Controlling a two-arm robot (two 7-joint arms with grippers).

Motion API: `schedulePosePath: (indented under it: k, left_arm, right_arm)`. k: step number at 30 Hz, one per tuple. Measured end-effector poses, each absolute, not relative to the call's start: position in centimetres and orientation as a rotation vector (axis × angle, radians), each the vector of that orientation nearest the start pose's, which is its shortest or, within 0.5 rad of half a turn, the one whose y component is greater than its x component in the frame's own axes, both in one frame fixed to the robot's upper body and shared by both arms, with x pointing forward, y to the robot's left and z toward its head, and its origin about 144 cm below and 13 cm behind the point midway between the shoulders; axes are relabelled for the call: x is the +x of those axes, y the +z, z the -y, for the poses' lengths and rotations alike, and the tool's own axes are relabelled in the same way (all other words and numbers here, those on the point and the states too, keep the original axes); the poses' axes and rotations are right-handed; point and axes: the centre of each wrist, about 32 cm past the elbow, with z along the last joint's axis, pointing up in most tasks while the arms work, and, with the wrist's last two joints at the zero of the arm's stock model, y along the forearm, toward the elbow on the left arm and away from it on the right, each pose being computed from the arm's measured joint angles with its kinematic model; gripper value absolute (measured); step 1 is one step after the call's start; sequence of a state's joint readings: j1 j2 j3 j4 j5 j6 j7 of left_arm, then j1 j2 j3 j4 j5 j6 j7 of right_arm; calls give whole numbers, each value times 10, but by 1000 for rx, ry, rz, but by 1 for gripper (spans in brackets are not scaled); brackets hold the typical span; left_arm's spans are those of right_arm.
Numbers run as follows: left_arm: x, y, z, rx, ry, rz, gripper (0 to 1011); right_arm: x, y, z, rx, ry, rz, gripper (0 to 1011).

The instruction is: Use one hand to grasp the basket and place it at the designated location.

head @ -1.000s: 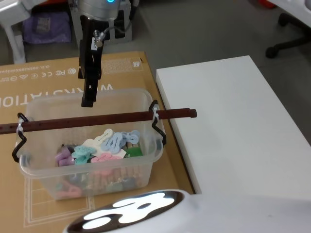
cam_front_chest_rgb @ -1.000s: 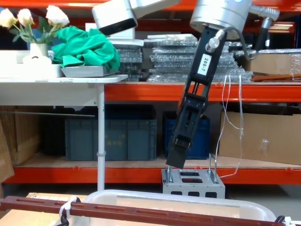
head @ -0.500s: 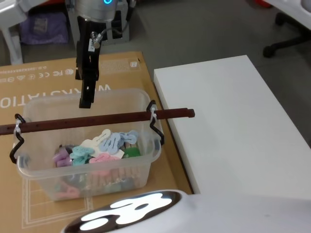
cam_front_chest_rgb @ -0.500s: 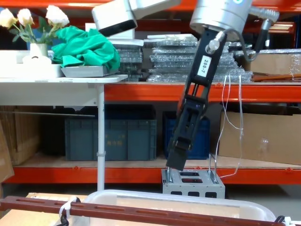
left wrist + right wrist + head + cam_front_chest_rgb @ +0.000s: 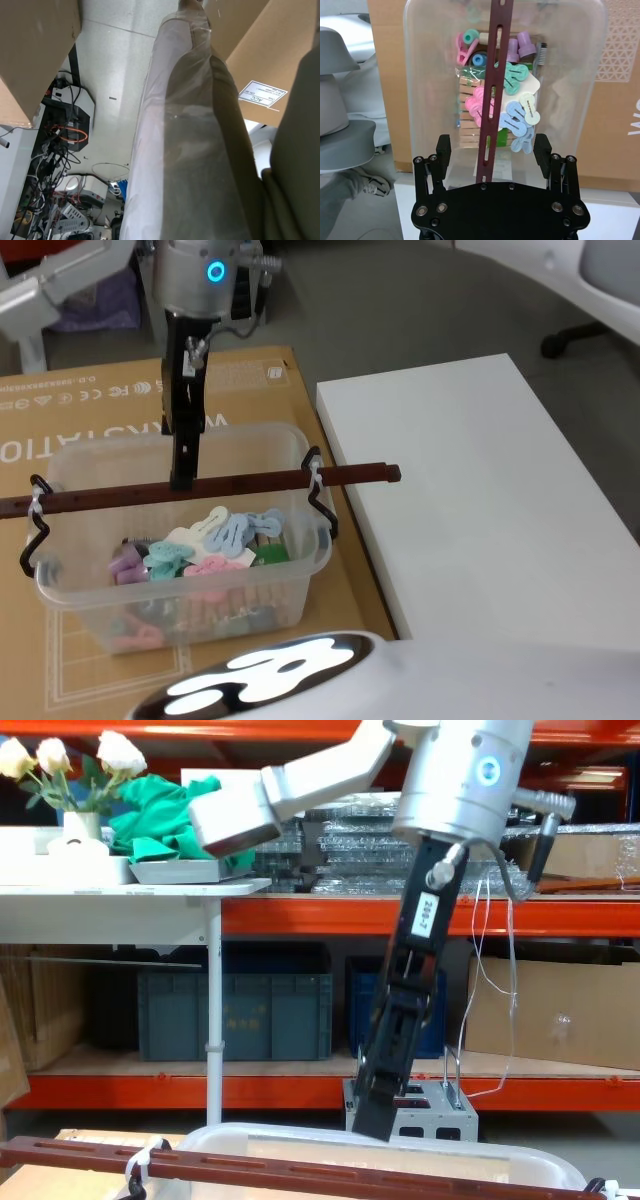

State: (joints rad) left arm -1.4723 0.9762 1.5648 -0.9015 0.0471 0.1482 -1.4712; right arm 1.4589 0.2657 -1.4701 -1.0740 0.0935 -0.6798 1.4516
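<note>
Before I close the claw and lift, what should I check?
1. Right claw open: ok, with a finger on either side of the handle bar.
2. Bar centred between the fingers: ok, roughly midway in the right wrist view.
3. Claw low enough to enclose the bar: cannot tell. In the chest view its tip sits just above the rim of the basket.
4. Grasp point over the basket's middle: ok in the head view.
5. Zip ties holding the bar to the basket's hooks: ok, one shows at each end.
6. Designated location identified: cannot tell, as nothing marks it.
</note>
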Motion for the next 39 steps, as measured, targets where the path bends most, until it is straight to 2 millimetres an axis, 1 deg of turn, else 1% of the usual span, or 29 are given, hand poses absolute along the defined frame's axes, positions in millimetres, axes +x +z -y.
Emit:
schedulePosePath:
  k: [8, 39]
  left_arm:
    - [616, 1396, -497, 1629, 178, -167, 0]
    - [616, 1396, -497, 1629, 178, -167, 0]
  right_arm:
    - [634, 1406, 63, -936, 1041, 1123, 1000]
    - [636, 1384, 60, -913, 1064, 1093, 1000]
